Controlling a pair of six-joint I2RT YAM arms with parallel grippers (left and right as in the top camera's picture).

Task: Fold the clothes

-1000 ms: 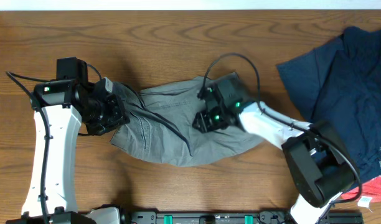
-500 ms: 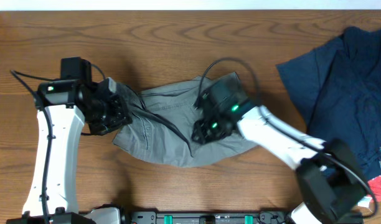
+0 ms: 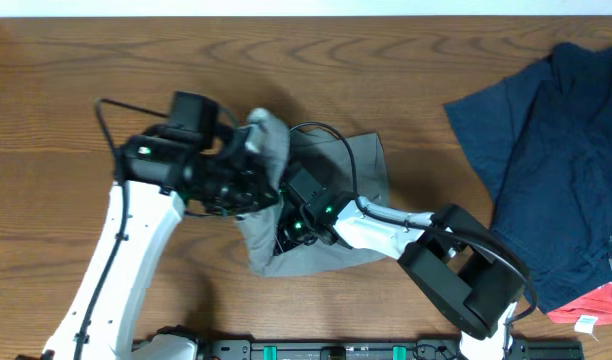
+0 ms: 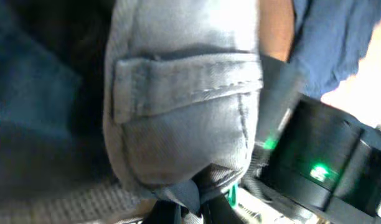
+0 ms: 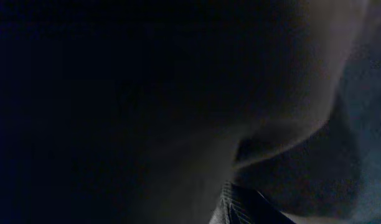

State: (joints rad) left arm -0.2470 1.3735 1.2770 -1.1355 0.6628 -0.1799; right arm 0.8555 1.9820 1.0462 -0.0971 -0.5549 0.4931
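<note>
The grey shorts (image 3: 358,165) lie mid-table, and their left part is lifted and folded over to the right. My left gripper (image 3: 258,178) is shut on a bunched edge of the shorts and holds it above the rest. In the left wrist view the stitched grey fabric (image 4: 178,118) hangs in front of the jaws (image 4: 192,208), which pinch it. My right gripper (image 3: 286,232) sits low on the shorts, under the lifted flap. The right wrist view is almost black with cloth (image 5: 284,93) over it, so its jaws are hidden. The navy garment (image 3: 556,150) lies at the right.
A red item with a white tag (image 3: 591,305) lies at the front right corner beside the navy garment. The two arms are close together over the shorts, with the right arm's black wrist (image 4: 321,168) just beside my left jaws. A black rail (image 3: 336,350) runs along the table's front edge.
My left gripper has carried the left edge of the shorts up and to the right, folding it over. My right gripper has slid left and now sits beneath the flap.
</note>
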